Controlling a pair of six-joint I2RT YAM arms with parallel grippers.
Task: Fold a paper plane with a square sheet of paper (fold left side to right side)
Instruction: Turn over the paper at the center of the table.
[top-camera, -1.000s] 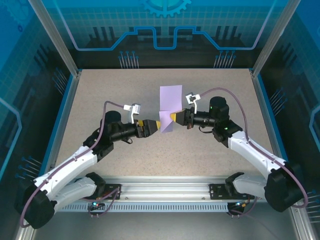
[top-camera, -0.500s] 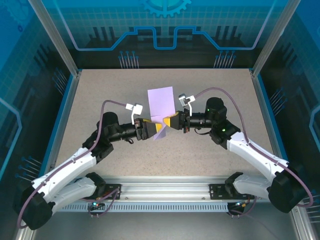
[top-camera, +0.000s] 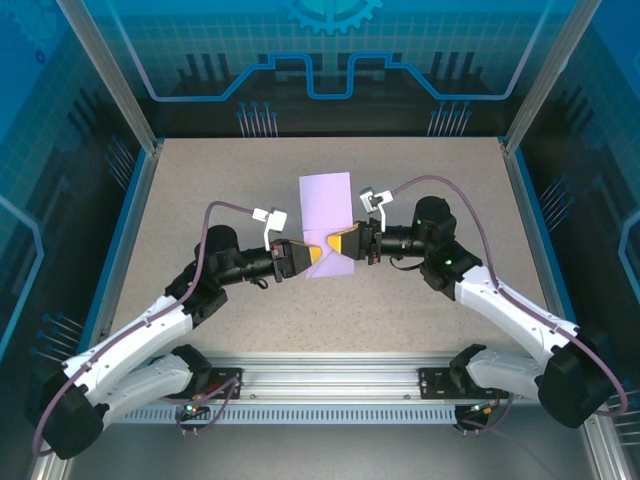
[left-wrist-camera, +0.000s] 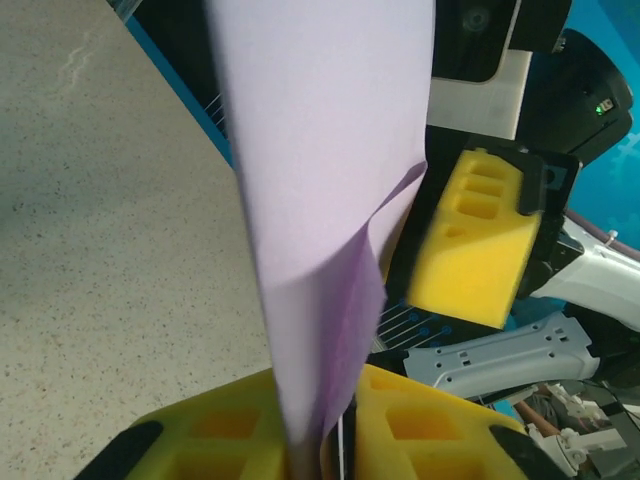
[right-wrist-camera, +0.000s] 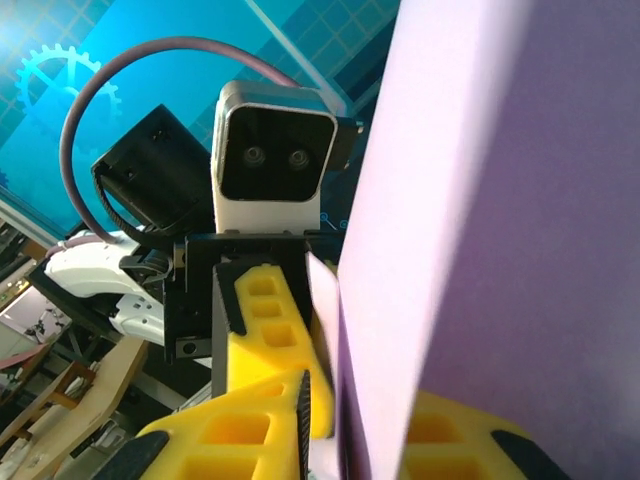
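Top external view: the left tool (top-camera: 313, 258) has just snapped in from wide apart and now pinches the near-left edge of the square sheet of paper (top-camera: 327, 205), held up over the middle of the worktop (top-camera: 200, 190). The right tool (top-camera: 341, 243) sits at the near-right edge, easing off; whether it's gripping, can't tell. Looks like a handover before the left-to-right fold.
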